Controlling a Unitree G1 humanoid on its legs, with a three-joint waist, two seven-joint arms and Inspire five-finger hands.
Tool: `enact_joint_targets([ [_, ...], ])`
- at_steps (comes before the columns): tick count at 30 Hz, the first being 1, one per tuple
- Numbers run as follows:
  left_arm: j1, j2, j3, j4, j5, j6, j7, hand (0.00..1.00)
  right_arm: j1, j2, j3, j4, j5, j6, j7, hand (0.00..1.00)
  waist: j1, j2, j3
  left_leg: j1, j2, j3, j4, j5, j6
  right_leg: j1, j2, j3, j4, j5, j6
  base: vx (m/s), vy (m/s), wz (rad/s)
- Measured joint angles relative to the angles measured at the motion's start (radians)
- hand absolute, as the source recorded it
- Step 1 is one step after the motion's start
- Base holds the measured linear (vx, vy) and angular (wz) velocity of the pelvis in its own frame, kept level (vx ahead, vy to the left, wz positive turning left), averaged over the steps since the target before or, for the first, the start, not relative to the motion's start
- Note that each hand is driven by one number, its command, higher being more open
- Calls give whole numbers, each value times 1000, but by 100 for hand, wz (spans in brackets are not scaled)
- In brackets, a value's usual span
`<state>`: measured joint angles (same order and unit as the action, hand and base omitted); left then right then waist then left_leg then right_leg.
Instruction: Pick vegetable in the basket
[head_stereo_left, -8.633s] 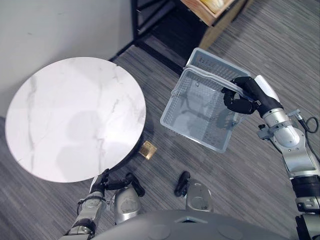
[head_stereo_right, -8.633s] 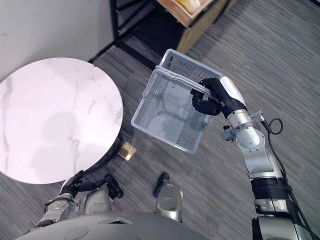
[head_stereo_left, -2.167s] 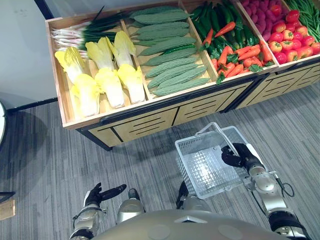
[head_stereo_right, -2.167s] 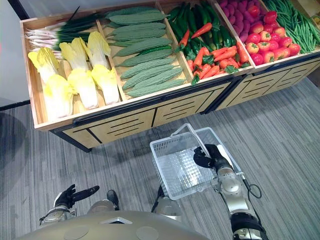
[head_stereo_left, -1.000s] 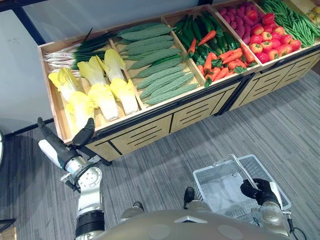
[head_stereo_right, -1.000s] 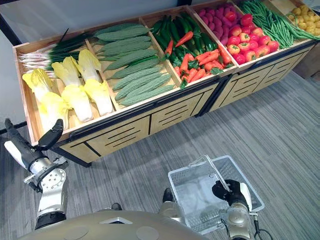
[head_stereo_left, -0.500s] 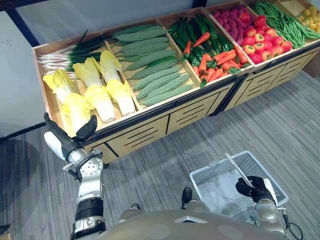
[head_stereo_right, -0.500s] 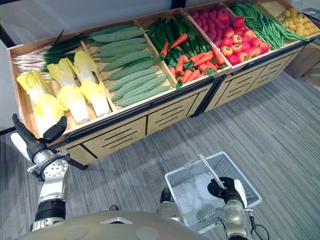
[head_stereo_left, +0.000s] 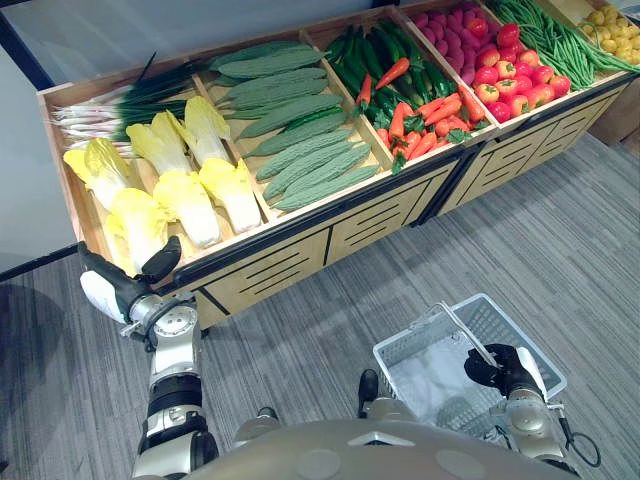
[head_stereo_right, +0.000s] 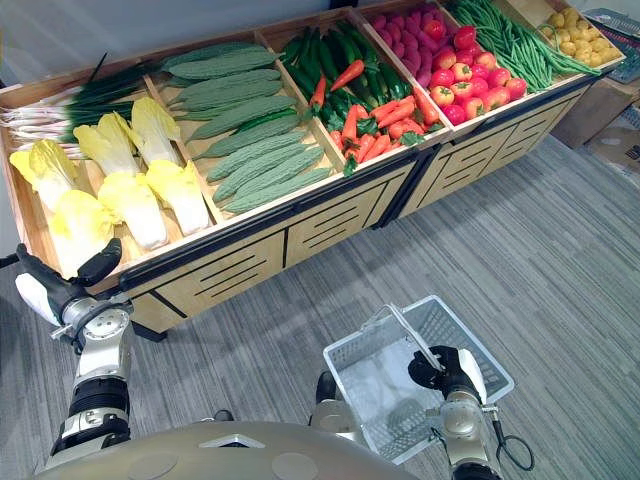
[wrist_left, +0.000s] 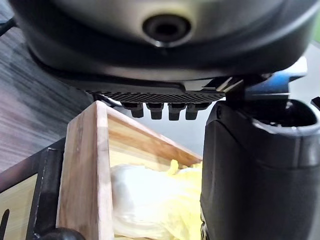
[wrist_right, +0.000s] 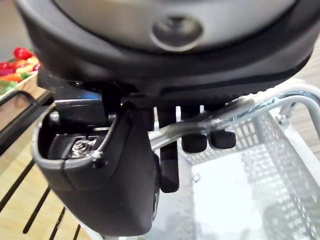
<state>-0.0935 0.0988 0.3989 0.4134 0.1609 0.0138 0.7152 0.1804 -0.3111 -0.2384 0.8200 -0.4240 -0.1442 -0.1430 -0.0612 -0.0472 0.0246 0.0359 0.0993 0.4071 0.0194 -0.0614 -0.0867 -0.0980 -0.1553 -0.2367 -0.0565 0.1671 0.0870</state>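
Yellow cabbages (head_stereo_left: 190, 205): six; wire basket (head_stereo_left: 428, 322): one

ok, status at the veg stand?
Left hand open at the corner of the stand, by the cabbages. Right hand shut on basket handle; basket empty. Nothing blocking.

No legible text, labels or numbers to report. The cardboard box (head_stereo_right: 612, 125) just right of the vegetable stand (head_stereo_right: 330, 225) carries a small dark printed mark, too small to read.
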Motion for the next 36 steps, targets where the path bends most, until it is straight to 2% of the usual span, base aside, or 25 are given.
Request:
enact_joint_targets([
  [6,-66,34,41,96,-11,27,16,100,-7,-1,17,0,0,-1,0,0,1,-13,13,-12,1,2,17,-8,0,-7,0,5,0,0,0,-2,-2,-1],
  [12,-115,64,45,161,-43,31,26,100,-19,-27,45,0,0,-1,0,0,2,-12,38,-15,1,12,29,-15,0,-12,0,16,0,1,0,-6,-10,-5],
  [15,-155,81,48,213,-43,31,40,100,-33,-48,56,0,0,-2,0,0,1,-4,47,-27,2,14,36,-16,0,-22,0,20,0,1,0,-13,-12,-2],
  [29,-278,182,47,308,-41,33,42,100,-89,-51,86,-4,2,-20,0,0,5,-11,134,-62,17,39,86,-35,0,-47,6,49,-19,23,-4,-23,-18,-5],
  [31,-314,220,47,333,-42,33,42,100,-127,-71,97,-5,9,-21,1,0,5,-12,175,-85,18,51,126,-56,3,-61,4,64,-21,33,-7,-54,5,-16],
  [36,-331,225,46,333,-43,33,42,100,-137,-75,112,-5,17,-21,1,0,10,-13,194,-100,25,54,154,-73,8,-67,-1,70,-21,36,-3,-24,0,-3],
])
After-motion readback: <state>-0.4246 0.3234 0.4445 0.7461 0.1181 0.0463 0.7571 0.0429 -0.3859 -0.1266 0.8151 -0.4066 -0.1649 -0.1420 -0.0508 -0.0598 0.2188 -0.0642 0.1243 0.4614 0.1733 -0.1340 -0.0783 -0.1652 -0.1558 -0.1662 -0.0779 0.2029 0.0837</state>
